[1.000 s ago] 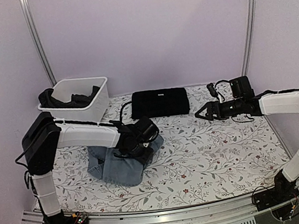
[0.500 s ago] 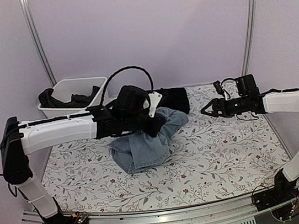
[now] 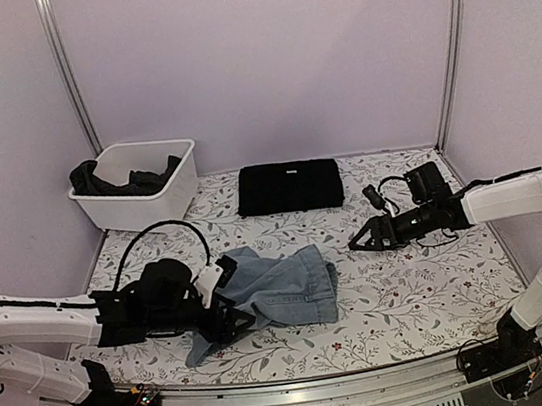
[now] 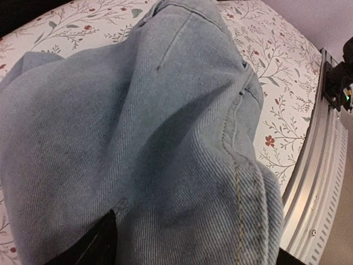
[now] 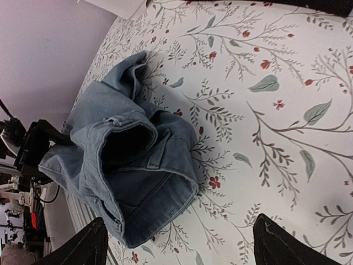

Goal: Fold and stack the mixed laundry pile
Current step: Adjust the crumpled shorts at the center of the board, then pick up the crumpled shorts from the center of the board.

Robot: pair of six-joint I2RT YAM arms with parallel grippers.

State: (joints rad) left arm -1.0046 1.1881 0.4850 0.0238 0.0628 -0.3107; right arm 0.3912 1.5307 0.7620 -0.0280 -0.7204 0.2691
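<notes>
We find the light blue denim jeans (image 3: 283, 287) crumpled on the bench (image 3: 415, 294) at six o'clock from the folded black cloth (image 3: 289, 186), the left end effector (image 3: 231, 320) at their seven o'clock edge, its grip impossible to tell, and the right end effector (image 3: 356, 246) released at their two o'clock.

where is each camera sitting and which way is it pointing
Top external: fixed above and behind the robot, looking forward and down over the table; left gripper and right gripper both show.
Left wrist: on the left arm, facing down, close against the jeans; one dark fingertip shows.
Right wrist: on the right arm, looking down across the table at the jeans; both fingertips show.
Shared: all three see the jeans.
</notes>
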